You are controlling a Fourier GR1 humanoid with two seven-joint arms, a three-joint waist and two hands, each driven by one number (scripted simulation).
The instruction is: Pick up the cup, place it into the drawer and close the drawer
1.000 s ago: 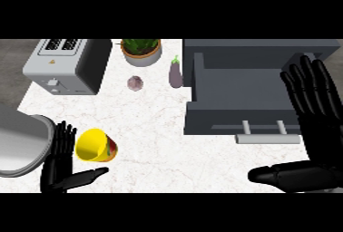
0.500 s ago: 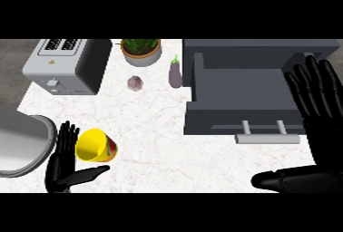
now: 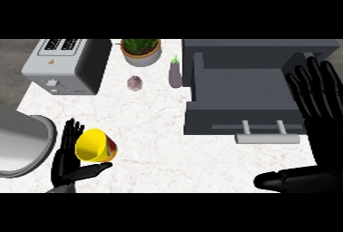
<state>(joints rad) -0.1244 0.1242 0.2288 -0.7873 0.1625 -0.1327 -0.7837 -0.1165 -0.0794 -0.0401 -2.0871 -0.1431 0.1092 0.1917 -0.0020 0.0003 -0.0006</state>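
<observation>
A yellow cup (image 3: 95, 145) with a red patch stands upright on the white counter at the lower left. My left hand (image 3: 69, 159) is open right beside it, fingers straight along its left side and the thumb under it. The grey drawer (image 3: 249, 93) stands pulled open at the right, its pale handle (image 3: 267, 137) at the front. My right hand (image 3: 320, 108) is open with fingers up at the right edge, over the drawer's right side.
A toaster (image 3: 66, 65) stands at the back left. A potted plant (image 3: 142, 50), an eggplant (image 3: 175, 74) and a garlic bulb (image 3: 134, 83) sit at the back middle. A grey round object stands at the left edge.
My left hand has crept slightly right, closer against the cup. My right hand has shifted a little toward the right edge.
</observation>
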